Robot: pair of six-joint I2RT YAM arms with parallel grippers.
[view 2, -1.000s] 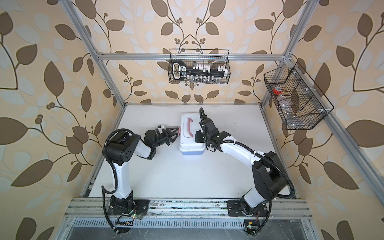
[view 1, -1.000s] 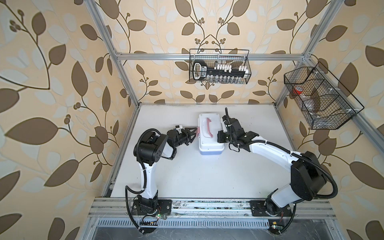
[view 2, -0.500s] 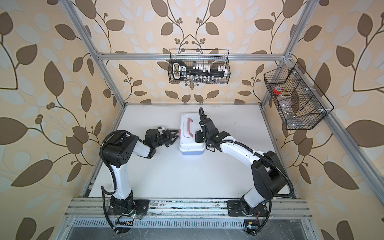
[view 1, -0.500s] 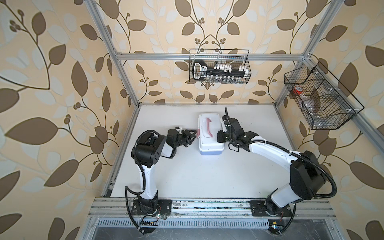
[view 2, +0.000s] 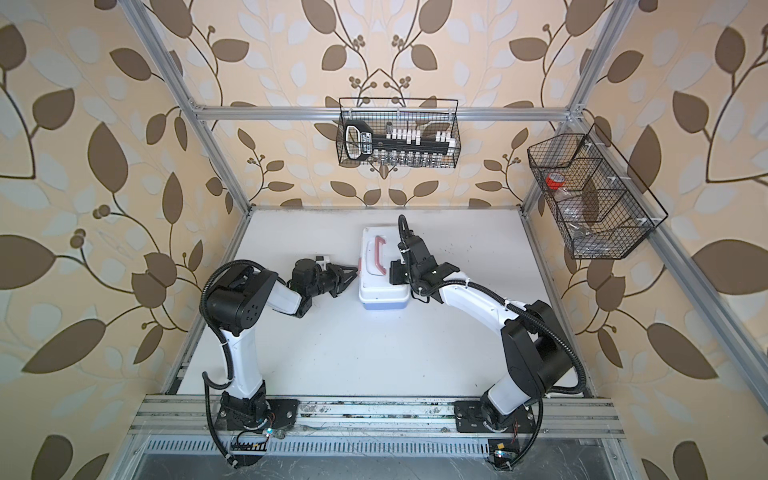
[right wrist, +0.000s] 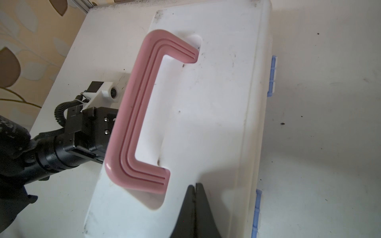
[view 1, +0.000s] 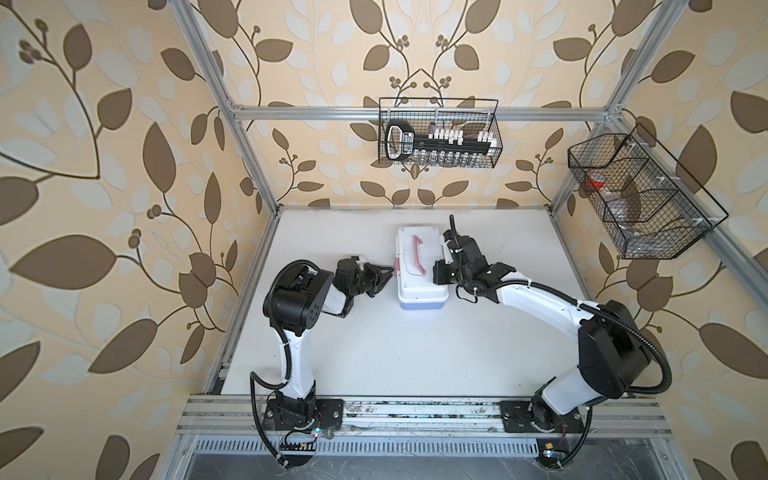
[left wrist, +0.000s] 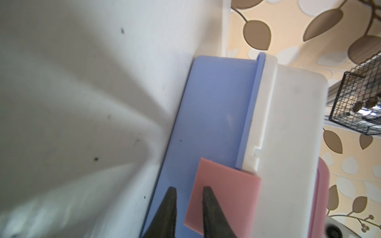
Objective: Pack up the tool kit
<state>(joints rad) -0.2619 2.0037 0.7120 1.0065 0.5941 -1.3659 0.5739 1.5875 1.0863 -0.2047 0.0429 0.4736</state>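
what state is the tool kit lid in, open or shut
Shut: the white lid lies flat on the blue base, with no gap along the seam. Whether the pink latch is clipped, cannot tell.

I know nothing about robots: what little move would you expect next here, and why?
Probably the left gripper closes its fingers and pushes the pink latch at its free edge in against the tool kit, to fasten it. Its open jaws straddle that edge, the lid is down, and the shut right gripper sits at the lid, seemingly steadying it.
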